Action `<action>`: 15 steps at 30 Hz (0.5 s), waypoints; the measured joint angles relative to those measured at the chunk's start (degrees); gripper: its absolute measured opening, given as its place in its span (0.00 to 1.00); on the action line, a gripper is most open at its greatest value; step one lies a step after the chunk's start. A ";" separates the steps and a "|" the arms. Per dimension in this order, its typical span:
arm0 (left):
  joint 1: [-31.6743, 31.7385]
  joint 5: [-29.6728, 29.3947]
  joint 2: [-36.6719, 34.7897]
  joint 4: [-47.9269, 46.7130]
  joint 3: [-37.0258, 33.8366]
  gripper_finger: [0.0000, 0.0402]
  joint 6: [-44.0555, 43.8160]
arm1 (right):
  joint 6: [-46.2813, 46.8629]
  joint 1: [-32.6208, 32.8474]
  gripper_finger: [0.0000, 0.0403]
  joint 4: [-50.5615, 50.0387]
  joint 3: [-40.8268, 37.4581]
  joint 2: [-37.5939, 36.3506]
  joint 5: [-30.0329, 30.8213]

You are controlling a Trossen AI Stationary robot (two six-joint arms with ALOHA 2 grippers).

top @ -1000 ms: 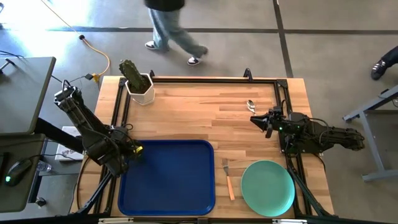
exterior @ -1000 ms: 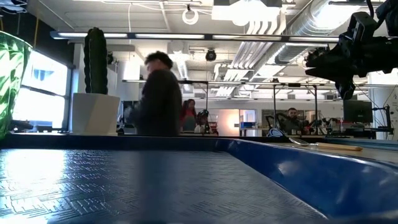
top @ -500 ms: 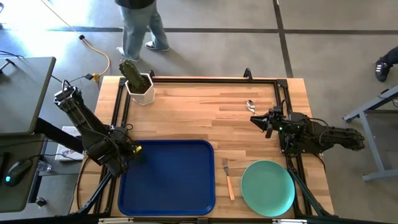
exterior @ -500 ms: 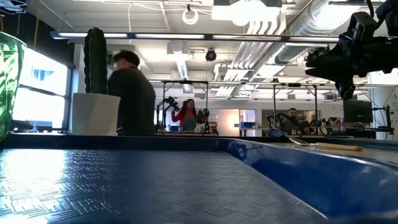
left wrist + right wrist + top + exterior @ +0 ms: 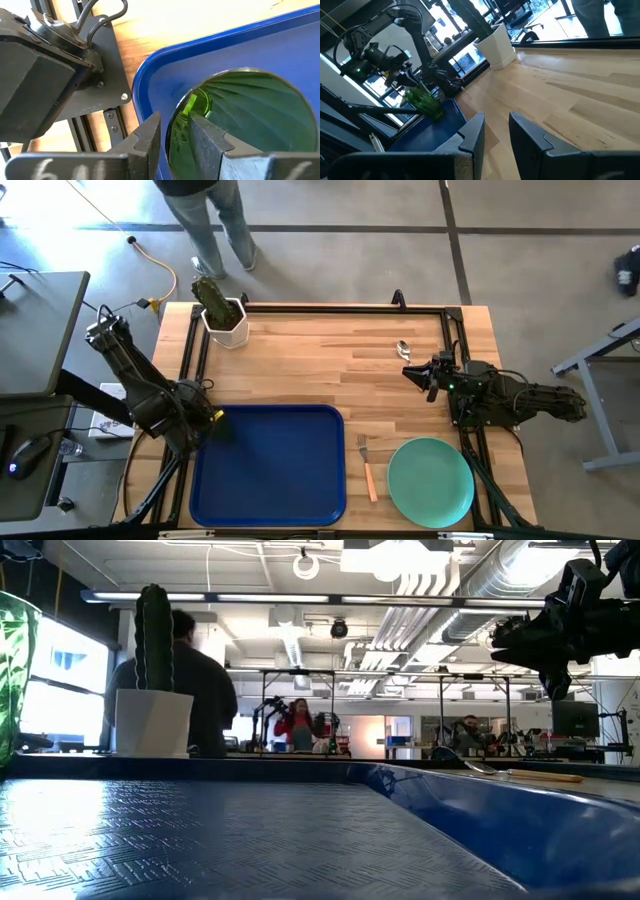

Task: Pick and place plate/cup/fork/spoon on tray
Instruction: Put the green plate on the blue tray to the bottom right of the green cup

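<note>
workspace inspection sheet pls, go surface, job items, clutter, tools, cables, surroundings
surface: wooden table with a black frame around its edge
job items: blue tray at the front left; green cup standing in the tray's left corner; mint plate front right; fork between tray and plate; spoon at the back right
clutter: white pot with a cactus at the back left corner
tools: left tool at the cup, one finger inside the rim and one outside, jaws not clamped; right tool open and empty, just in front of the spoon
cables: yellow cable on the floor behind the table
surroundings: person walking past behind the table
</note>
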 joint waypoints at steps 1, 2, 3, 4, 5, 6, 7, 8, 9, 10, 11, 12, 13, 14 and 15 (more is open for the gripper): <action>0.00 -0.09 -0.55 -0.01 0.00 0.22 0.00 | 0.00 0.00 0.20 0.00 0.00 0.00 0.00; 0.00 -0.08 -1.05 -0.01 0.00 0.22 0.01 | 0.02 0.02 0.20 0.00 0.00 0.00 0.00; 0.02 -0.10 -1.63 -0.01 0.00 0.21 0.11 | 0.02 0.01 0.20 0.00 0.00 0.00 0.00; 0.01 -0.10 -2.16 -0.01 0.02 0.21 0.11 | 0.02 0.00 0.20 0.00 0.00 0.00 0.00; 0.02 -0.10 -2.68 -0.03 0.06 0.21 0.11 | 0.02 0.02 0.20 0.00 0.00 0.00 0.00; 0.02 -0.10 -3.14 -0.01 0.31 0.21 0.11 | 0.02 0.00 0.20 0.00 0.00 0.00 0.00; 0.02 -0.23 -3.54 -0.06 0.67 0.21 0.19 | 0.02 0.00 0.20 0.02 0.00 0.00 0.00; 0.01 -0.47 -3.97 -0.03 1.09 0.21 0.63 | 0.17 0.00 0.20 0.02 0.00 0.00 0.00; 0.00 -0.93 -4.39 -0.01 1.61 0.21 1.02 | 0.31 0.01 0.20 0.02 0.00 0.00 0.00; 0.01 -1.53 -4.79 -0.02 2.18 0.21 1.32 | 0.31 0.01 0.20 0.02 0.00 0.00 0.00; 0.02 -2.18 -5.17 -0.03 2.84 0.21 1.90 | 0.33 0.02 0.20 0.02 0.00 0.00 0.00; 0.00 -2.84 -5.49 -0.01 3.50 0.21 2.43 | 0.42 0.01 0.20 0.02 0.00 0.00 0.00; 0.02 -3.38 -5.84 0.01 4.14 0.21 2.85 | 0.61 0.02 0.20 0.02 0.00 0.00 0.00; 0.02 -3.90 -6.19 -0.01 4.77 0.21 3.47 | 1.42 0.00 0.20 0.02 0.00 0.00 0.00; 0.02 -4.37 -6.49 -0.03 5.46 0.21 3.82 | 2.19 0.01 0.20 0.02 0.00 0.00 -0.01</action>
